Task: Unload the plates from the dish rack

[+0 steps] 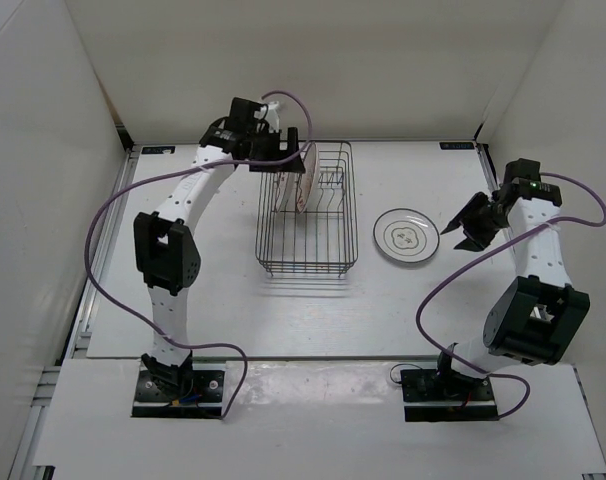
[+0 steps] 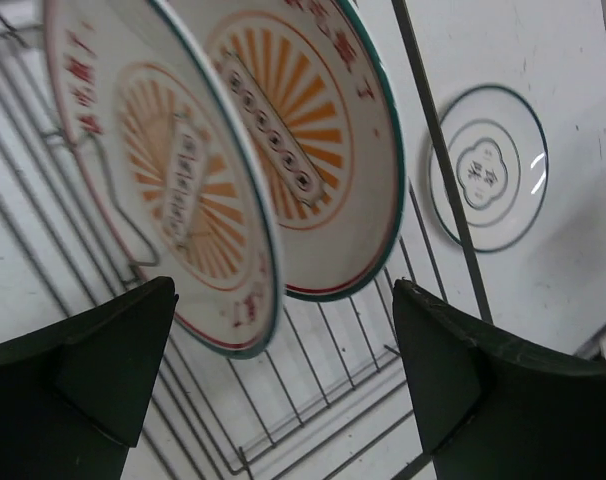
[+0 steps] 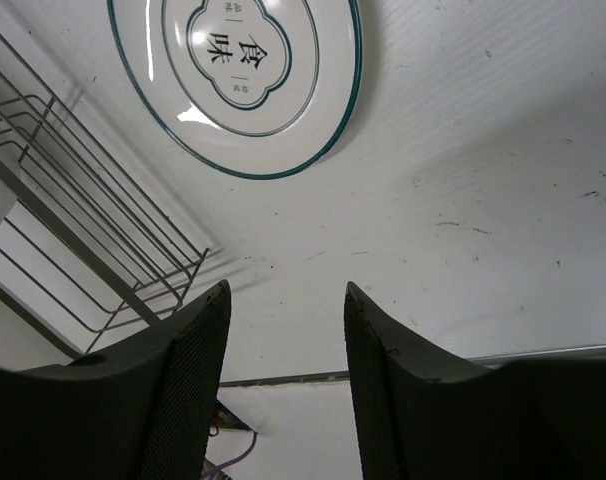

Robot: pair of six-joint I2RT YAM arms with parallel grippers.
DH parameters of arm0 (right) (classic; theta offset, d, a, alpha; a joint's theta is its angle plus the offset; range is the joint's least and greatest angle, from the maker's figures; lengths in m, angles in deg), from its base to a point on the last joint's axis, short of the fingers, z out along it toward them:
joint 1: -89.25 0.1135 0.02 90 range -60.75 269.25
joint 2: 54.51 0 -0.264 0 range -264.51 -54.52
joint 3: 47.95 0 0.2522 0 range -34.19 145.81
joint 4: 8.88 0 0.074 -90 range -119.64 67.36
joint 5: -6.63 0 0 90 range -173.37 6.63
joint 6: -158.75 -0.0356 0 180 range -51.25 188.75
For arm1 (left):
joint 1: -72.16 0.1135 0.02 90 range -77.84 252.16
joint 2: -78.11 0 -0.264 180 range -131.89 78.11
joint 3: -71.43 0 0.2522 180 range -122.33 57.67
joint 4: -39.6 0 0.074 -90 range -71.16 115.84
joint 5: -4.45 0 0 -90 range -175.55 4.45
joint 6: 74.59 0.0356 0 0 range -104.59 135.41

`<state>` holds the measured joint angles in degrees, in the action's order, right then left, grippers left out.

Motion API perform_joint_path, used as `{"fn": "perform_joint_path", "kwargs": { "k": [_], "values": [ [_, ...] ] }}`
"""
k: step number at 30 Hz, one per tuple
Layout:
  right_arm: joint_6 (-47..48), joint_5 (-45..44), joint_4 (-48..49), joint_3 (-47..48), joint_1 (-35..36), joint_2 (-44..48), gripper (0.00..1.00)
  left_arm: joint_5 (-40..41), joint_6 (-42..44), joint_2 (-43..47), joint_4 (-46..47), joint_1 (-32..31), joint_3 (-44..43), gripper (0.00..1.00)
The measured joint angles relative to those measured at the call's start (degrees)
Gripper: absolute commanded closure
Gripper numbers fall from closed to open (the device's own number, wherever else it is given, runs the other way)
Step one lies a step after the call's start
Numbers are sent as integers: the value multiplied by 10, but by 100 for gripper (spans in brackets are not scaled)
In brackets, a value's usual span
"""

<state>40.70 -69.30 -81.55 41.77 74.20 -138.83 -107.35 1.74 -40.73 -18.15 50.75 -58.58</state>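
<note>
The left tool (image 2: 283, 290) stands over the back left part of the dish rack (image 1: 308, 268). Its jaws are wide apart and hold nothing. Two plates with orange sun patterns stand on edge in the rack and lean to one side. In the left wrist view, the nearer plate (image 2: 173, 180) lies between the two fingers, and the second plate (image 2: 313, 140) is close behind it. I cannot tell if the two plates touch.

The step in hand seems to be the grasp of one orange plate. To do it well, the tool should go down over the rim of the nearer plate only, with one finger on each face, and close firmly on it. Then it should lift straight up along the slot, so that the plate does not scrape the wires.

The second plate is the main obstacle, because a finger must enter the narrow gap between them. The upper wires of the rack are also near the fingers.

The grey-ringed plate (image 1: 407, 236) lies flat on the counter (image 1: 233, 310), to the right of the rack. The right tool (image 1: 468, 228) hovers beside it, its jaws partly apart and empty. A purple cable (image 1: 103, 230) hangs along the left arm.
</note>
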Motion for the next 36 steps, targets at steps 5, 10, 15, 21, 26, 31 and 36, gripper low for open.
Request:
{"fn": "perform_joint_path", "kwargs": {
  "k": [5,10,15,21,26,31,36],
  "values": [
    [4,0,-1,0,2,0,46,19,7,0,10,20,-21,7],
    [7,0,-1,0,2,0,45,23,10,-1,4,16,-15,18],
    [12,-2,-1,0,2,3,43,23,12,-26,-8,15,-36,37],
    [16,-9,1,-16,2,30,40,1,7,-44,-20,15,-42,65],
    [17,-14,3,-44,1,47,38,-12,17,-47,-36,14,-59,95],
    [18,-18,5,-67,1,57,37,-18,28,-41,-36,29,-53,100],
    [18,-17,10,-95,1,65,37,-32,16,-21,-8,45,-19,100]
  ]
}}
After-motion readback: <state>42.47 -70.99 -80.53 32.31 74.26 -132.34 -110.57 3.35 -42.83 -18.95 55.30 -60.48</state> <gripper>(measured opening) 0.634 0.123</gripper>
